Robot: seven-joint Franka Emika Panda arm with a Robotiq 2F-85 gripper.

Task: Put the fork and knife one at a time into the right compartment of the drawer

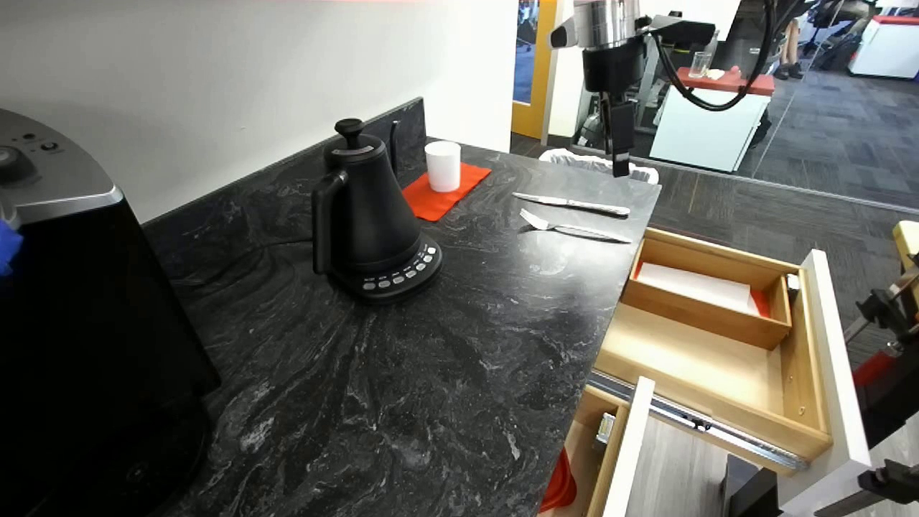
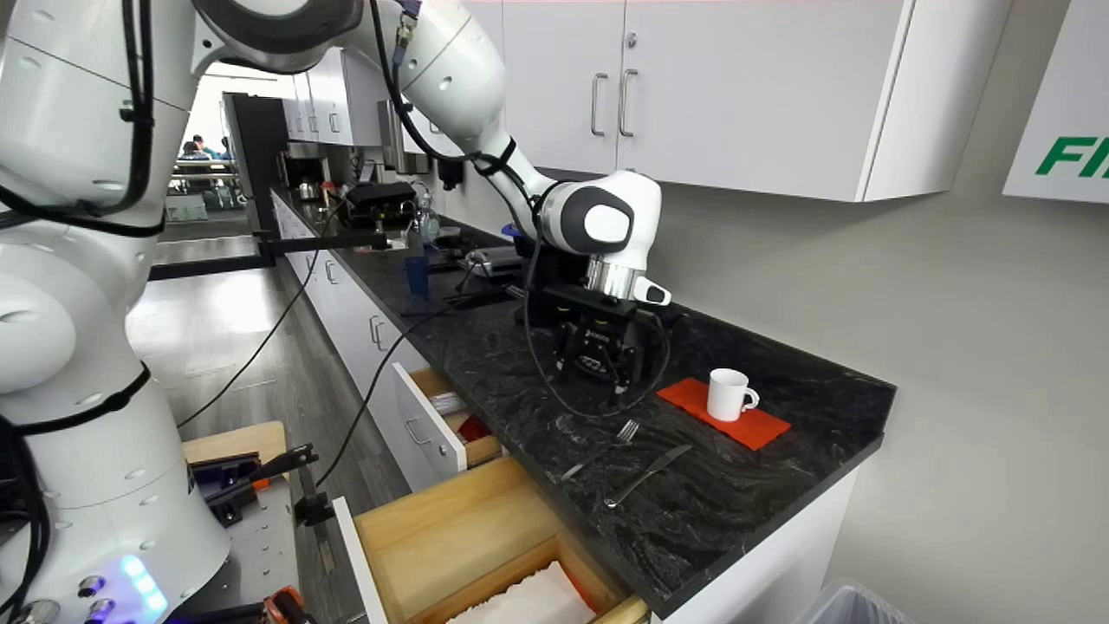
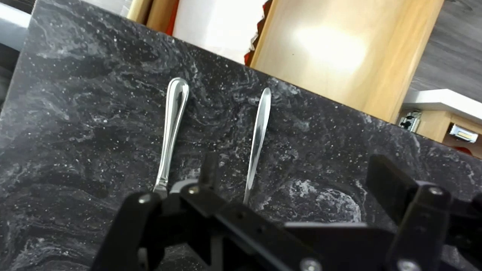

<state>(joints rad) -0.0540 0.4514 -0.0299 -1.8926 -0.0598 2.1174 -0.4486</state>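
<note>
The silver knife [image 1: 571, 203] and fork [image 1: 579, 231] lie apart on the dark counter near its edge, in both exterior views; the knife [image 2: 648, 475] is nearer the counter's end than the fork [image 2: 598, 451]. In the wrist view the knife handle [image 3: 173, 128] and fork handle [image 3: 259, 139] show; their other ends are hidden behind the gripper. My gripper [image 3: 297, 180] is open and empty above the counter, the fork handle between its fingers, nearer the left one. The light-wood drawer [image 1: 696, 359] is pulled out below; one section holds a white sheet [image 1: 696, 287] over red material.
A white mug [image 2: 726, 394] stands on a red napkin [image 2: 762, 427] beside the cutlery. A black kettle [image 1: 370, 208] stands by the wall. A second open drawer [image 1: 623, 459] is alongside. A lined bin [image 1: 642, 172] stands past the counter's end.
</note>
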